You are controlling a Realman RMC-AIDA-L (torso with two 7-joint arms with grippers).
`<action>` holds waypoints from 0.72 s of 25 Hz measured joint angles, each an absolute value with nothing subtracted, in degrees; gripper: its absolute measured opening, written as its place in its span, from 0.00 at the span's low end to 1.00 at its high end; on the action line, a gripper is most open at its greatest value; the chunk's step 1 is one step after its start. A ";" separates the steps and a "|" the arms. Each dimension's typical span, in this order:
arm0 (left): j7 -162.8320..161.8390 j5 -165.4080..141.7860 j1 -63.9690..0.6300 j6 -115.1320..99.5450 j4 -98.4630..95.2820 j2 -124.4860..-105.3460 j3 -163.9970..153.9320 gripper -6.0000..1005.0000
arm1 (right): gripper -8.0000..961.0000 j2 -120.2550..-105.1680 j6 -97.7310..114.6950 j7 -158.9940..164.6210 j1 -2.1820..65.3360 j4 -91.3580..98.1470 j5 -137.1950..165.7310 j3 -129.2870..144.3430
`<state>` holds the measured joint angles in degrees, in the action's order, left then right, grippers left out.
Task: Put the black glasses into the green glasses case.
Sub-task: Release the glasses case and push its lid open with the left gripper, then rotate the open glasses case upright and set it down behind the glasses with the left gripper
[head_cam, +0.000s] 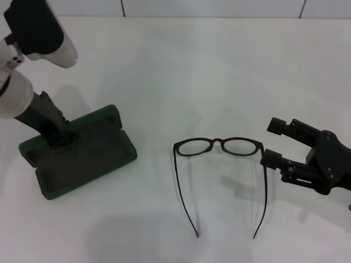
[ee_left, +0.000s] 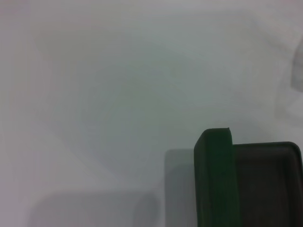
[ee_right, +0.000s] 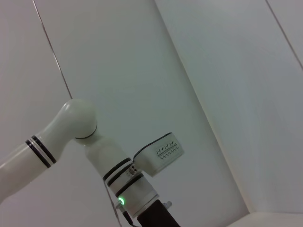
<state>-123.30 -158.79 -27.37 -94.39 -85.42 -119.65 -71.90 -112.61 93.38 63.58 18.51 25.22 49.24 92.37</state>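
The black glasses [head_cam: 219,142] lie in the middle of the white table, lenses away from me, both temple arms unfolded and pointing toward me. The green glasses case [head_cam: 82,153] lies open at the left, its dark inside facing up. My left gripper [head_cam: 59,138] reaches down onto the back part of the open case. The left wrist view shows only a corner of the case [ee_left: 215,179]. My right gripper [head_cam: 275,142] is open and raised well over the table, just right of the glasses' right hinge, with nothing between its fingers.
The white table [head_cam: 181,71] stretches back to a tiled wall. The right wrist view shows only my left arm [ee_right: 80,127] against that wall. No other objects are in view.
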 joint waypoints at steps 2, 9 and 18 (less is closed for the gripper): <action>-123.38 -158.76 -27.38 -94.42 -85.57 -119.66 -72.24 0.28 | 0.87 -112.68 93.39 63.57 18.48 25.22 49.24 92.37; -123.44 -158.36 -27.70 -94.60 -86.03 -119.70 -72.37 0.21 | 0.87 -112.64 93.96 63.55 18.18 25.22 49.26 92.37; -121.49 -154.60 -28.95 -94.10 -92.51 -119.57 -72.48 0.21 | 0.87 -112.41 95.51 63.51 18.03 25.22 49.39 92.25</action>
<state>-121.49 -154.60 -28.95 -94.10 -92.51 -119.57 -72.48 -112.41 95.51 63.51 18.03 25.22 49.39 92.25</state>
